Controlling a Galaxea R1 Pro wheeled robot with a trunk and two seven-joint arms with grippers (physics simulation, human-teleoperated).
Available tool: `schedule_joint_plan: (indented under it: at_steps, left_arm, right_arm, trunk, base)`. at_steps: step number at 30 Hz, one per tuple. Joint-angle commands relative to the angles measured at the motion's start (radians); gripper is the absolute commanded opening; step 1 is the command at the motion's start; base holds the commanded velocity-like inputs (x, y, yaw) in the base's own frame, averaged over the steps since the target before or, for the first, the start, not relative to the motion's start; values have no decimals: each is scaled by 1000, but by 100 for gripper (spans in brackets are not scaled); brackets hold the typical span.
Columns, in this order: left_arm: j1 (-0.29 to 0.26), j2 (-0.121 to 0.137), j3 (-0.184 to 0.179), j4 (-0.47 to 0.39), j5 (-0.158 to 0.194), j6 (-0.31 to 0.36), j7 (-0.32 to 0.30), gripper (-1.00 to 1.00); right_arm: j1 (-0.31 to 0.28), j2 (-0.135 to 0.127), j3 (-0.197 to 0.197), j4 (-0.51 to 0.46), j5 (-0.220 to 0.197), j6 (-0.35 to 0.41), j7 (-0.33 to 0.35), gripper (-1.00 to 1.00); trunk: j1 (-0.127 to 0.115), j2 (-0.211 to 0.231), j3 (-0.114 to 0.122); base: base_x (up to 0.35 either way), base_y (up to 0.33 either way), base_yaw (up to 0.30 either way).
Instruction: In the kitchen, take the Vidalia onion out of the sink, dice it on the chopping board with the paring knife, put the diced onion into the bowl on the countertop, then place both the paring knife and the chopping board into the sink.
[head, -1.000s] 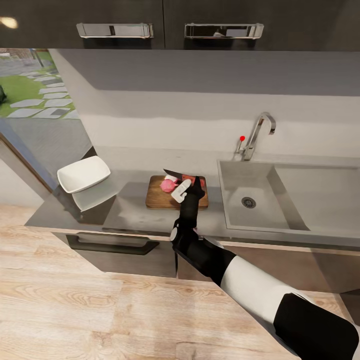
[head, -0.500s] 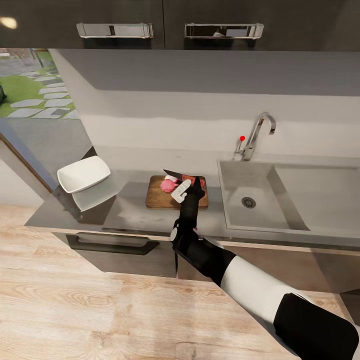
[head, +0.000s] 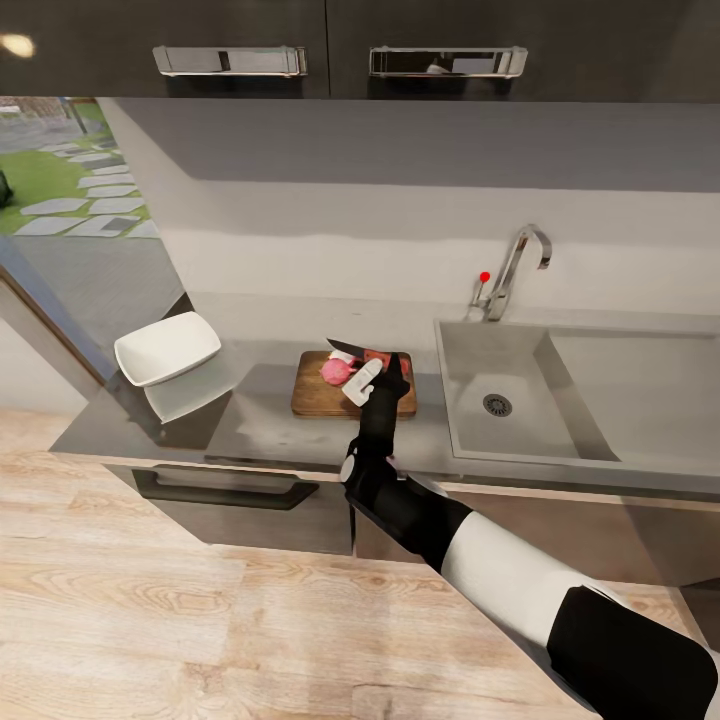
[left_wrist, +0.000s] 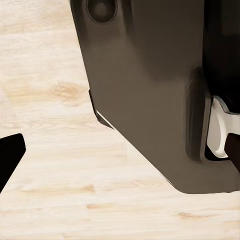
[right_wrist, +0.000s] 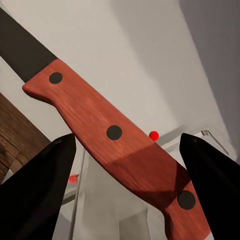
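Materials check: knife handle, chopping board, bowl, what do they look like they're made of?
Paring knife: the handle looks like red-brown wood, with faint grain and three dark rivets; satin finish. The blade is dark and matte, probably metal.
Chopping board: brown wood with visible grain, low sheen.
Bowl: glossy white with a smooth rim, so ceramic or glazed plastic; the render leaves it open.

The head camera looks down from high on the counter; the right wrist camera sits close against the knife handle, sharing the tap's red knob; the left wrist camera faces the floor.
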Motion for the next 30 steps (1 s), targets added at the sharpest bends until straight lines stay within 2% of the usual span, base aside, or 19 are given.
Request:
schedule_joint_plan:
  at_steps: [1,14,17,20,22,30]
  left_arm:
    - [-1,0,-9,1,8,-3,2,100]
    - [-1,0,-9,1,8,-3,2,100]
    - [-1,0,-9,1,8,-3,2,100]
    - [-1,0,-9,1,8,-3,2,100]
    - [-1,0,-9,1,8,-3,2,100]
    - [-1,0,-9,1,8,-3,2,100]
  right_arm:
    - [-1,0,2,1,3,7,-4,-100]
    - [-1,0,-2,-15,8,-3,-10,-100]
    - [-1,0,-36,-35,8,-22,-20,-100]
    - [-1,0,-106,-68,9,-27,-25,-100]
    - [-1,0,-125,-76,10,-27,-25,-100]
    - [-1,0,-139,-70,3,-24,4,-100]
  trunk:
    - [0,-2,-1]
    - [0,-2,-1]
    - [0,-2,-1]
    - [0,-2,-1]
    - [0,-2,-1]
    - [0,-2,-1]
  base:
    - [0,0,0]
    - [0,0,0]
    - [0,0,0]
    - [0,0,0]
    - [0,0,0]
    - [-45,0,0]
